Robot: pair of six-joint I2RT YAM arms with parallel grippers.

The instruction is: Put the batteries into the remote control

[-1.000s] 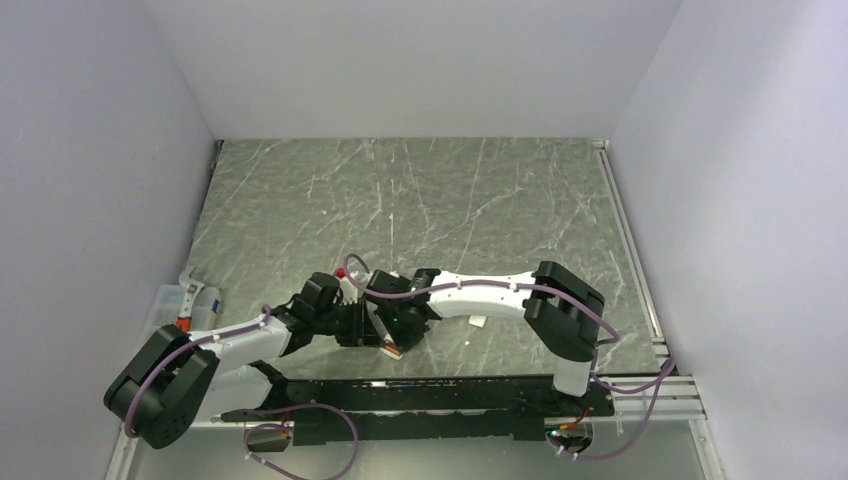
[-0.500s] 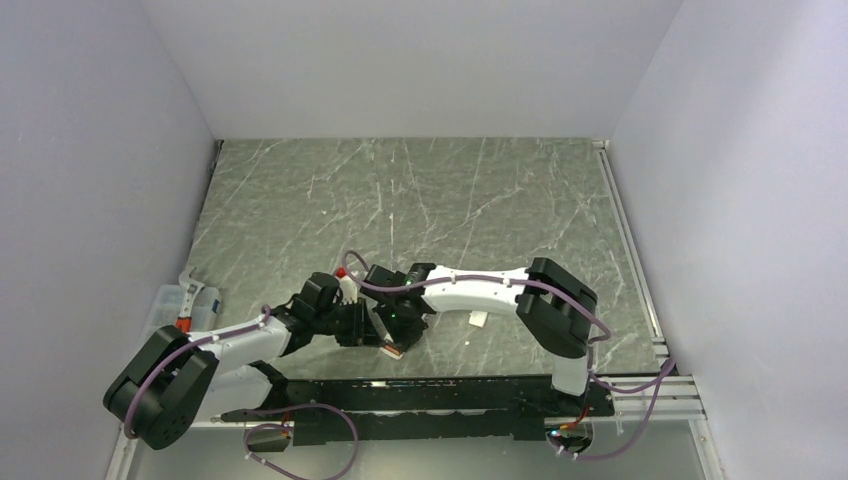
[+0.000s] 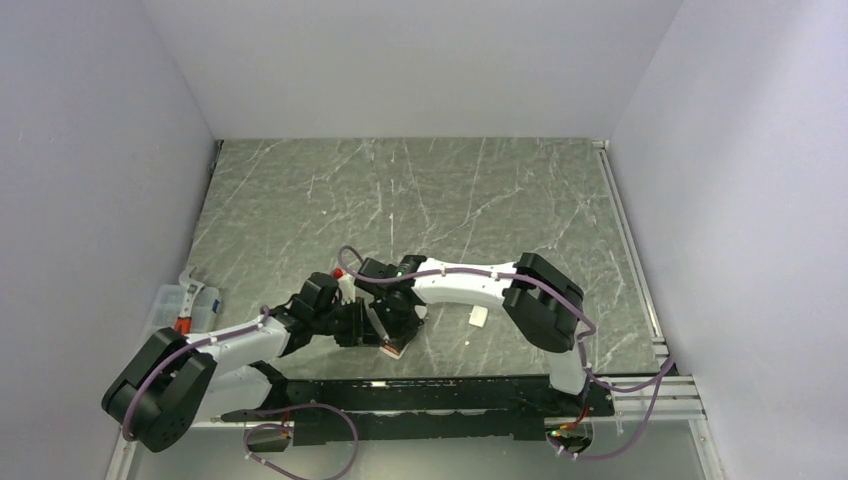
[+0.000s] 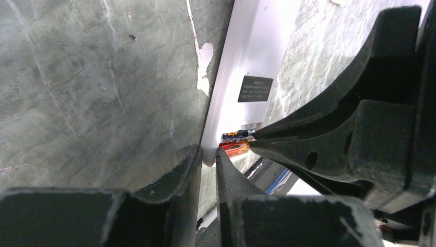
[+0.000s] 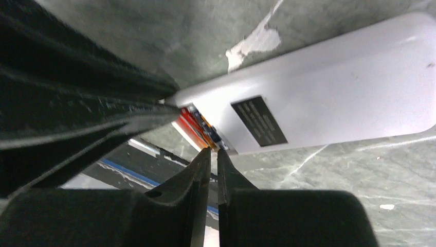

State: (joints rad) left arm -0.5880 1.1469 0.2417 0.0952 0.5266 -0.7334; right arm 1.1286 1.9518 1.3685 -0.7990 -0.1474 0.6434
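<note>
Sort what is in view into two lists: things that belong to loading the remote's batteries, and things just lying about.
Job in hand:
flat white rectangular plastic remote control
red-and-orange batteries in its end
left gripper clamping the remote
right gripper, shut, at the batteries

Lying about:
small flat white square plastic piece, untouched
clear plastic tub at the left edge of the table

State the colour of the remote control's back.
White remote control, dark rectangular label; clearest in right wrist view.

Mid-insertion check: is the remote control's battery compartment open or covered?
Open: the remote control shows an uncovered end recess with red-orange contents; a white square piece lies on the table.
</note>
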